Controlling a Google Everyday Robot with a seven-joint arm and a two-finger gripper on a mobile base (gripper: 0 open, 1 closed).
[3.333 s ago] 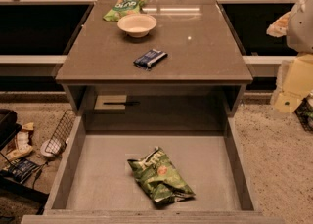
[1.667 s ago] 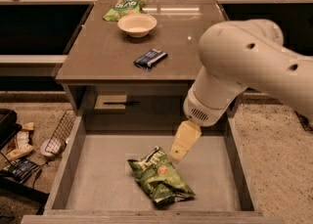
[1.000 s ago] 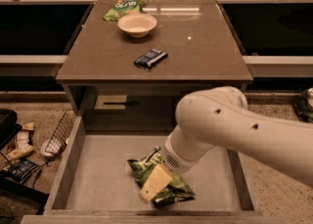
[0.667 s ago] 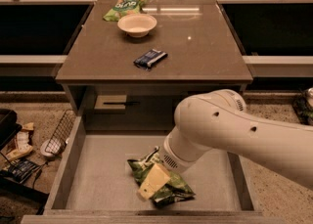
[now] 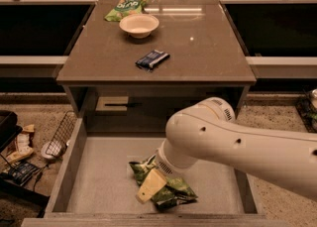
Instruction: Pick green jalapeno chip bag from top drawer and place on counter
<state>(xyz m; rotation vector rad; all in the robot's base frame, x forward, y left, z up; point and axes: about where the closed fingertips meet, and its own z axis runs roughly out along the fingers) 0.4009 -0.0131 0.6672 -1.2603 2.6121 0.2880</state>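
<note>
The green jalapeno chip bag (image 5: pixel 171 195) lies flat on the grey bottom of the open top drawer (image 5: pixel 99 171), near its front middle. My gripper (image 5: pixel 151 186) is down in the drawer, open just above the middle of the bag and covering part of it. My thick white arm (image 5: pixel 233 141) reaches in from the right, above the right half of the drawer. The counter (image 5: pixel 208 47) stands behind and above the drawer.
On the counter are a white bowl (image 5: pixel 139 24), a light-green bag (image 5: pixel 125 7) behind it and a small dark-blue packet (image 5: pixel 152 59). A wire basket (image 5: pixel 59 137) and clutter (image 5: pixel 20 146) lie on the floor to the left of the drawer.
My arm swung in from the right and came down into the drawer over the chip bag. Over the last moments it has kept moving a little, and the bag lies where it was.
</note>
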